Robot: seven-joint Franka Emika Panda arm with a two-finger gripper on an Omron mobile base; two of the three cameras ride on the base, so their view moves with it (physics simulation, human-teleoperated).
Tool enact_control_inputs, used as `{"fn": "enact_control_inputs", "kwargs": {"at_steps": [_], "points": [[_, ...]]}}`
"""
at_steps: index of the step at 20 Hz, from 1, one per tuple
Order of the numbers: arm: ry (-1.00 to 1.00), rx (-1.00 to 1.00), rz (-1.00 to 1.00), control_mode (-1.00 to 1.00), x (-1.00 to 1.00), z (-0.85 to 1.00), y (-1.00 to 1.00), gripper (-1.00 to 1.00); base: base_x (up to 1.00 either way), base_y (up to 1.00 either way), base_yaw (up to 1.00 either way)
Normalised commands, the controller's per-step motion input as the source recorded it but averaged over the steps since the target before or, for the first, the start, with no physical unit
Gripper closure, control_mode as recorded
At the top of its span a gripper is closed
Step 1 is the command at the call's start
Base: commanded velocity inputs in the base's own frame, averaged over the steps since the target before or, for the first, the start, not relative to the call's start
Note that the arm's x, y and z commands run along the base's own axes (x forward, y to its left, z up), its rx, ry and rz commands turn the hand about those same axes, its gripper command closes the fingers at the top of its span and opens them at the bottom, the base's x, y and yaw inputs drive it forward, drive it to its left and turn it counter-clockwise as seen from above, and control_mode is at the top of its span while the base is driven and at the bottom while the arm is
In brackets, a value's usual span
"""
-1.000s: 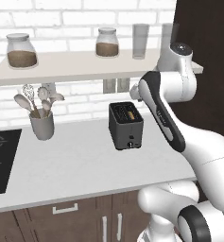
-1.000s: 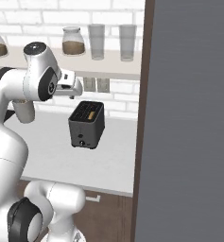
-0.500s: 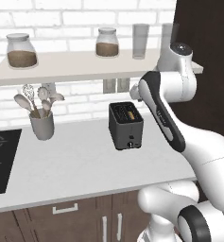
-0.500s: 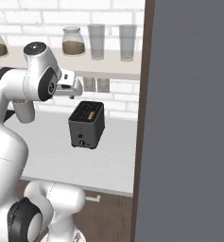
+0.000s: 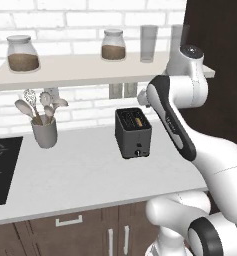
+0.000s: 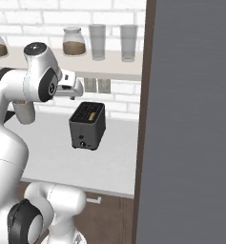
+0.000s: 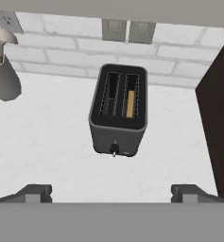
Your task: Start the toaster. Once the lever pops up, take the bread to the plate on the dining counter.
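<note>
1. Dark grey and boxy, the toaster [image 7: 118, 111] stands on the pale worktop [image 5: 85, 175] close to the brick wall, its narrow face turned toward the robot. In the hand view it sits at the centre, with the two wall sockets [image 7: 128, 31] at 12 o'clock above it.
2. In that view a tan edge of the bread [image 7: 130, 103] shows low in the right-hand slot; the left slot looks empty.
3. The lever [image 7: 114, 149] is a small dark tab on the narrow face, at 6 o'clock from the slots. From here it looks pressed down.
4. The gripper [image 7: 111, 194] hovers above and in front of the toaster, well apart from it. Its jaws stand spread as wide as they go, the fingertips [image 7: 37, 193] near the bottom corners of the hand view, and they hold nothing.
5. A grey utensil cup [image 5: 44, 131] stands at 9 o'clock from the toaster in the left base view, well clear of any approach.
6. Judged from this, the toaster has been started: the lever appears already pushed, and the pop is still to come.
7. Left to do: wait for the pop, lift the slice out, carry it to the plate.
</note>
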Motion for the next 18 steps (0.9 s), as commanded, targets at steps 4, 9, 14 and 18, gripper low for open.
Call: {"fn": "enact_control_inputs", "kwargs": {"at_steps": [4,9,14,18], "points": [[0.0,0.0,0.0,-1.0,0.0,0.0,0.0,-1.0,0.0,0.0,0.0],[0.0,0.0,0.0,-1.0,0.0,0.0,0.0,-1.0,0.0,0.0,0.0],[0.0,0.0,0.0,-1.0,0.0,0.0,0.0,-1.0,0.0,0.0,0.0],[0.0,0.0,0.0,-1.0,0.0,0.0,0.0,-1.0,0.0,0.0,0.0]]}}
